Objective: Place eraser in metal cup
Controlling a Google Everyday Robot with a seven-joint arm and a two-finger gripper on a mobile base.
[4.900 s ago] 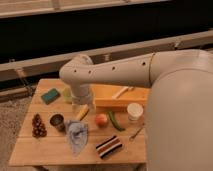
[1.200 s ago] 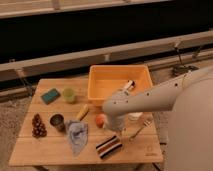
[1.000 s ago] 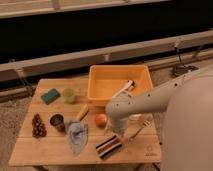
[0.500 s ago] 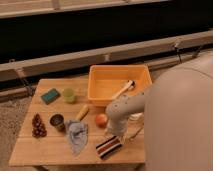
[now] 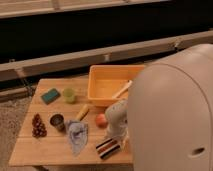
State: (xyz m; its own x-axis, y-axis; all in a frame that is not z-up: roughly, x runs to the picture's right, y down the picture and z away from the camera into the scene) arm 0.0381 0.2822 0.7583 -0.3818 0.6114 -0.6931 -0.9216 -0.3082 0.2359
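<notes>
Gripper point(image 5: 118, 134) hangs low over the table point(image 5: 30, 150), just above the eraser point(image 5: 107, 148); it is part open. Eraser lies flat near the front edge, well apart from the metal cup point(image 5: 57, 121), whose inside is dark. Yellow bin point(image 5: 97, 95) holds a pale stick point(image 5: 122, 90).

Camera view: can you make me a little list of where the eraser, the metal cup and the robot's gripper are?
eraser: flat near the table front edge, right of the blue cloth
metal cup: upright, left of the cloth
gripper: low, close to the eraser, beside the orange
task: eraser not yet in the cup
</notes>
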